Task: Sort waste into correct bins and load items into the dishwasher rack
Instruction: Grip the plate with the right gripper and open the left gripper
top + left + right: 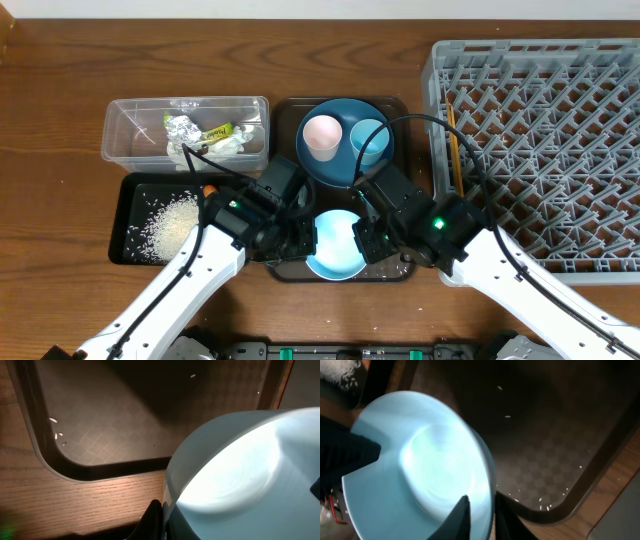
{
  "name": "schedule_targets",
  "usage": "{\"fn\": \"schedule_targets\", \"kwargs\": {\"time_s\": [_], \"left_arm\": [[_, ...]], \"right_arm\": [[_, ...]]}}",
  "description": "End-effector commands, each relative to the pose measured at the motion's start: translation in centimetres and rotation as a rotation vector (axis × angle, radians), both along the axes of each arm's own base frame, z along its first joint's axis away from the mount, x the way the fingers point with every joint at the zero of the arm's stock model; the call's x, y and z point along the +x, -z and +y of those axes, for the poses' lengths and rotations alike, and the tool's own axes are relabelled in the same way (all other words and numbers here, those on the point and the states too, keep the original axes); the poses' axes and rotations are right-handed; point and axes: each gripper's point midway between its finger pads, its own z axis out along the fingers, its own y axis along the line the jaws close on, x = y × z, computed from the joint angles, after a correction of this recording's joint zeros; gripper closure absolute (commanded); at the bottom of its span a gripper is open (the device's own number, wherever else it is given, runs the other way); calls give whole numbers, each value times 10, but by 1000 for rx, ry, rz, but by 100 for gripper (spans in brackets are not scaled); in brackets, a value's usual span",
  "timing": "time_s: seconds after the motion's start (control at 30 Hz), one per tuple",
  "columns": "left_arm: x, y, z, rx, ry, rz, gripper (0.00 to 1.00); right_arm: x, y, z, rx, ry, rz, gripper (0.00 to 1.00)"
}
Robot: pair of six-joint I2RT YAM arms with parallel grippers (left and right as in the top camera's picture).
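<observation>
The small white-and-pale-blue bowl [336, 246] is at the front of the brown tray [400, 272]. My left gripper [309, 240] is shut on its left rim and my right gripper [363, 240] is partly open at its right rim. In the left wrist view the fingers [163, 521] pinch the bowl's [240, 475] edge. In the right wrist view the fingers [481, 515] straddle the bowl's [420, 460] rim. The blue plate [340, 165] carries the pink cup [322, 136] and the light blue cup [368, 138]. The grey rack [540, 150] holds the chopsticks [453, 150].
The clear tub [125, 135] holds the foil wrapper [183, 128] and tissue [235, 142]. The black tub [128, 240] holds rice [170, 225] and the carrot [210, 188]. Loose rice grains [545, 505] lie on the tray floor [125, 420].
</observation>
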Motion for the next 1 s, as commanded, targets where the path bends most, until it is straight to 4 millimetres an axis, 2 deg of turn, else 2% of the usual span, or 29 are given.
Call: {"fn": "schedule_targets", "kwargs": {"time_s": [0.0, 0.1, 0.3, 0.37, 0.47, 0.67, 0.73, 0.77, 0.8, 0.87, 0.97], "left_arm": [[-2, -3, -2, -15, -2, 4, 94], [-1, -3, -2, -16, -2, 3, 94], [-1, -3, -3, -17, -2, 0, 94], [-1, -3, -3, -17, -2, 0, 94], [-1, -3, -3, -17, -2, 0, 94], [0, -4, -3, -20, -2, -4, 93], [2, -6, -6, -32, -1, -13, 84], [3, -9, -8, -45, 1, -16, 83], [5, -14, -10, -61, 5, -22, 75], [10, -27, -16, -101, 31, -53, 66], [27, -54, -17, -142, 32, -137, 59]], "right_arm": [[-1, 2, 0, -18, 7, -2, 89], [-2, 3, -2, -24, 7, 4, 90], [-4, 10, -3, -47, 10, 28, 86], [-3, 11, -3, -51, 10, 31, 88], [0, 12, -5, -61, 29, 20, 99], [5, 11, -4, -57, 45, 3, 99], [6, 10, -4, -56, 46, -4, 99], [6, 10, -4, -58, 47, -5, 99], [6, 10, -4, -58, 47, -5, 99], [6, 10, -4, -58, 47, -5, 99], [9, 9, -3, -49, 49, -15, 99]]}}
